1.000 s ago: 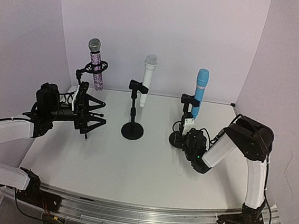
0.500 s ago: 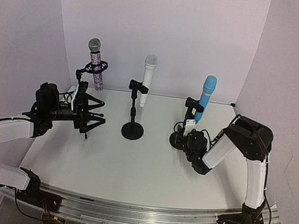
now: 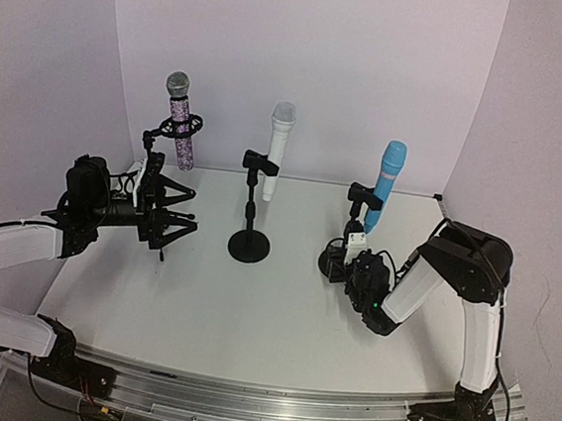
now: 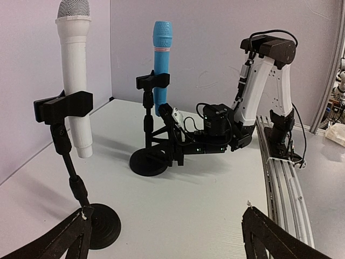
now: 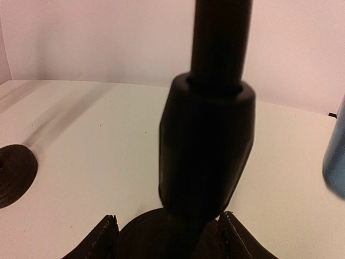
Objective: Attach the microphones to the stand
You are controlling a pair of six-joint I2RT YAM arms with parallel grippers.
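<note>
- Top external view: three stands are set in a row across the white table [image 3: 251, 312], each one carrying a microphone.
- The glittery purple microphone [image 3: 180, 131] sits in the ring mount of the left stand [image 3: 151, 145], its silver head up.
- The white microphone [image 3: 277, 155] is clipped to the middle stand [image 3: 251, 223], which has a round black base, and it leans slightly.
- The light blue microphone [image 3: 384, 186] is held near its lower end by the clip of the right stand [image 3: 360, 193], and its head tips toward the right wall.
- The left gripper [image 3: 187, 210] hovers level over the table near the left stand. Its jaws are spread wide. In the left wrist view the fingers hold nothing, and the middle stand shows beyond them.
- The right gripper [image 3: 341, 259] is down low at the round base of the right stand.
- The right wrist view shows its fingertips [image 5: 108, 237] parted on either side of the black stem, with the thick collar looming just beyond. The jaws look released, not clamped on the stem.
- At the right edge of that view a sliver of blue shows, blurred.
</note>
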